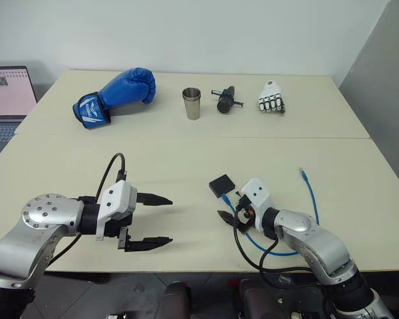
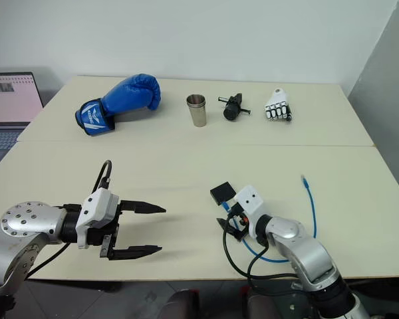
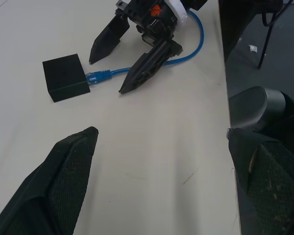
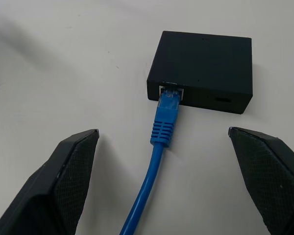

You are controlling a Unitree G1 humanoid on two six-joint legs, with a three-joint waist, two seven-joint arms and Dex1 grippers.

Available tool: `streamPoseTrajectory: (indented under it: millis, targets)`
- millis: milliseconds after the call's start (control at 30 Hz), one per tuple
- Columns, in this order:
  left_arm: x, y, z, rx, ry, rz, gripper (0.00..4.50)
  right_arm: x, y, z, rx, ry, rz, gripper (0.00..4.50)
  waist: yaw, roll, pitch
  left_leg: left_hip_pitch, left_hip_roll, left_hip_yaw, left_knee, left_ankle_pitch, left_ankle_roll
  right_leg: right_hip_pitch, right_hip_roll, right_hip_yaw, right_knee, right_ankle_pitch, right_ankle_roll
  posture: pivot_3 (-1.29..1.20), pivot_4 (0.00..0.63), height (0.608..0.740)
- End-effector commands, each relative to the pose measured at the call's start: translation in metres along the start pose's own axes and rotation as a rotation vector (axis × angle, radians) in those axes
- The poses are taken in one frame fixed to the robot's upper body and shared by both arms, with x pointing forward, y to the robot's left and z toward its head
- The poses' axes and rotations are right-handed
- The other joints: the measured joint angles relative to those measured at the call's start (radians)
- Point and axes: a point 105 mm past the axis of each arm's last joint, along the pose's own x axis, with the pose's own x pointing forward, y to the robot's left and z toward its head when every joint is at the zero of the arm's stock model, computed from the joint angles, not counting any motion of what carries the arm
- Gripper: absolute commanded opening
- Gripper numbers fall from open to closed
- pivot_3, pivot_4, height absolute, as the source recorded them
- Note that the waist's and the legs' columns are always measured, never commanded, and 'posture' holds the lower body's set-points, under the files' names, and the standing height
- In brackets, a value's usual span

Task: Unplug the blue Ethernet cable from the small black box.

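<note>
Here, in the left eye view, the small black box lies a little right of centre on the cream table, with the blue Ethernet cable running from it under the right gripper and looping out to a free plug at the right. That gripper sits just below the box, its fingers spread and holding nothing. At lower left the left gripper points toward the middle of the frame, fingers wide apart and empty. Along the top stand a blue boxing glove, a steel cup, a black cylindrical gadget and a white robotic hand; a laptop sits at the left edge.

In the left wrist view, the box lies in the upper left with the blue plug in its side, the right gripper's fingers straddling the cable beside it.

In the right wrist view, the plug is seated in the box's port at upper centre, between the spread fingers.
</note>
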Motion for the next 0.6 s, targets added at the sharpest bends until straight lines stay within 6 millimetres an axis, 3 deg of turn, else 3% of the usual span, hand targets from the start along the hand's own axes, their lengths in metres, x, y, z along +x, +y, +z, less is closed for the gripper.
streamPoseTrajectory:
  millis: [33,100,367,600]
  targets:
    - [0.0,0.0,0.006,0.025,-0.005,0.0,4.5,0.006,0.001,-0.005,-0.006,0.022,-0.019,4.32,0.0,0.0,0.0,0.0,0.0,0.0,0.0,0.0,0.0,0.0,0.0,0.0,0.0,0.0,0.0,0.0,0.15,0.74]
    - [0.001,0.0,0.006,0.024,-0.008,0.003,4.5,0.008,0.0,-0.005,-0.001,0.027,-0.025,4.05,0.0,0.0,0.0,0.0,0.0,0.0,0.0,0.0,0.0,0.0,0.0,0.0,0.001,0.0,0.0,0.0,0.15,0.74]
    - [0.0,0.01,-0.007,-0.008,0.028,0.073,4.5,0.012,-0.007,-0.002,-0.016,0.027,-0.049,2.1,-0.003,0.0,0.0,0.001,0.003,0.001,0.0,0.0,0.0,0.0,0.003,0.001,0.002,0.0,0.0,0.0,0.15,0.74]
    - [0.0,0.026,-0.016,-0.114,-0.008,0.154,4.5,0.007,-0.012,0.01,-0.156,-0.022,-0.024,0.27,-0.001,0.0,0.0,0.001,0.007,0.002,0.0,0.0,0.0,-0.001,0.006,0.0,0.002,0.0,0.0,0.0,0.15,0.74]
